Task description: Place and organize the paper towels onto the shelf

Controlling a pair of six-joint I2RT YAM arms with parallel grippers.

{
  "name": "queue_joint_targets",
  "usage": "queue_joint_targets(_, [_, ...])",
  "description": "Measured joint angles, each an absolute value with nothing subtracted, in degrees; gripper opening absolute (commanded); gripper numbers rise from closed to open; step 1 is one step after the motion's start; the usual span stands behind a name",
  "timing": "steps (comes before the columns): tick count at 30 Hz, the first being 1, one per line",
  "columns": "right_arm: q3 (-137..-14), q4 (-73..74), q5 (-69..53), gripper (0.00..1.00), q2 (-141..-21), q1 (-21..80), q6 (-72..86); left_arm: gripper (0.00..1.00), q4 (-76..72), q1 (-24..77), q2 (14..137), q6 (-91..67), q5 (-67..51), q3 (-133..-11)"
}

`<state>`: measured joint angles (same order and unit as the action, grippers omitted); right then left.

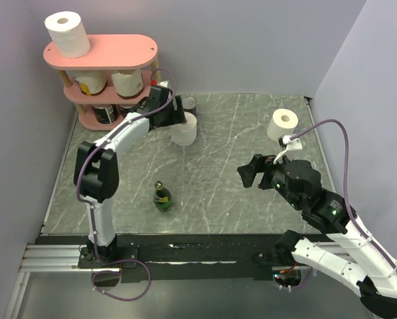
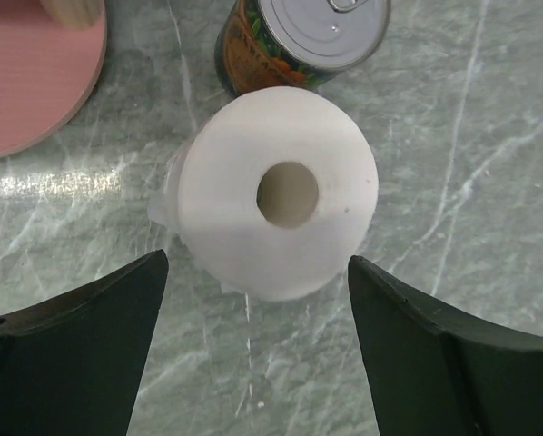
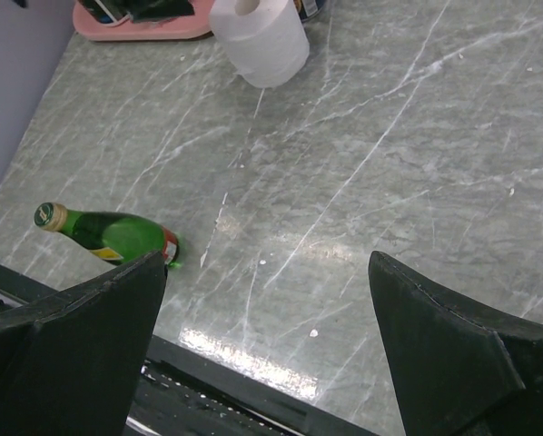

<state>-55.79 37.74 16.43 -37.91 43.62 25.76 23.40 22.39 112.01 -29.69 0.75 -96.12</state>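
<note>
The white paper towel roll (image 2: 279, 191) stands on end near the far left of the table (image 1: 238, 139), just off the right end of the pink shelf (image 1: 102, 53). A tin can (image 2: 303, 41) sits just behind it. The roll looks light and soft and would likely dent under a hard squeeze, so a gentle pinch across its round sides should suit. The left gripper (image 2: 258, 265) hangs above it with jaws spread wide, the roll just ahead of the tips and untouched. The right gripper (image 3: 267, 272) is open over the table's right half, well apart, holding nothing.
</note>
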Motion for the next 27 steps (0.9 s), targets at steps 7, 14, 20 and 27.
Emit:
queue_joint_targets(7, [-55.8, 37.9, 16.5, 1.00, -36.9, 43.6, 25.6, 0.86, 23.1, 23.5, 116.6, -29.6, 4.9, -100.4])
queue_joint_targets(14, [-55.8, 38.2, 17.0, 0.99, -36.8, 43.6, 25.3, 0.83, 22.7, 23.3, 119.4, -29.3, 6.9, -103.2])
queue_joint_targets(20, [-55.8, 38.4, 17.1, 1.00, -36.8, 43.6, 24.9, 0.81, 22.7, 23.3, 120.4, -29.2, 7.6, -103.2])
queue_joint_targets(27, [-55.8, 38.4, 17.1, 1.00, -36.9, 43.6, 24.6, 0.77, 22.7, 23.3, 121.2, -29.1, 8.2, -103.2])
